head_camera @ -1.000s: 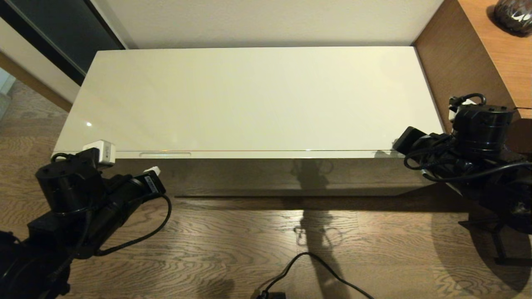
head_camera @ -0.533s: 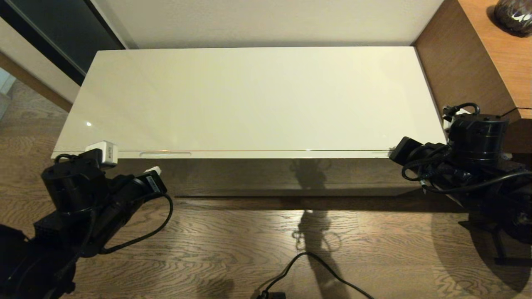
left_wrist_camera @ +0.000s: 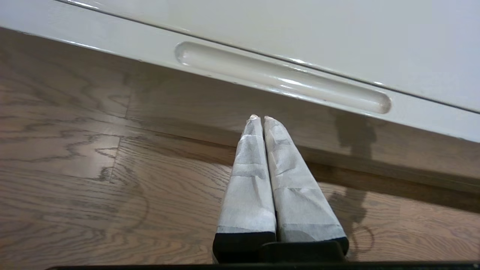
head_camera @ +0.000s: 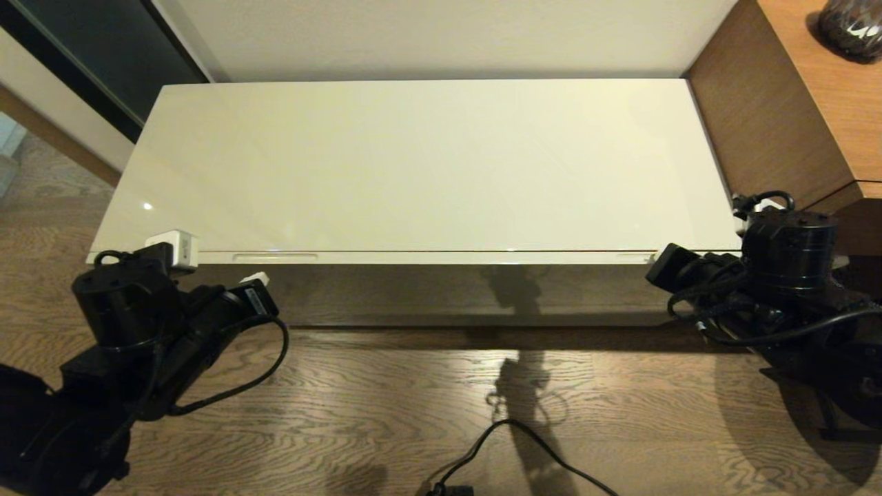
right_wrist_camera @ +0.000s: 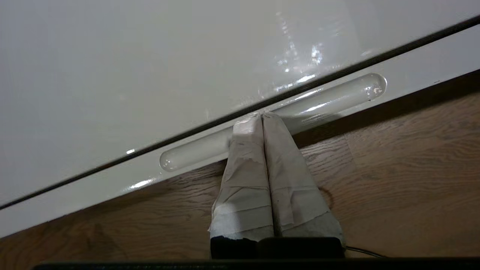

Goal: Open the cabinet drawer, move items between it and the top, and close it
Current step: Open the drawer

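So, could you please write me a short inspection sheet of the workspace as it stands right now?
Surface: the top is glossy cream-white; nothing seen on it.
Job's things: the cabinet drawer is closed; slot handle untouched.
Clutter: nothing seen.
Grippers: left gripper, jaws shut, just short of that handle; right gripper, jaws shut, tips at the other slot handle.
Cables: black cable lies on the wood floor.
Surroundings: brown wood-grain cabinet on the right, carrying a dark vase.
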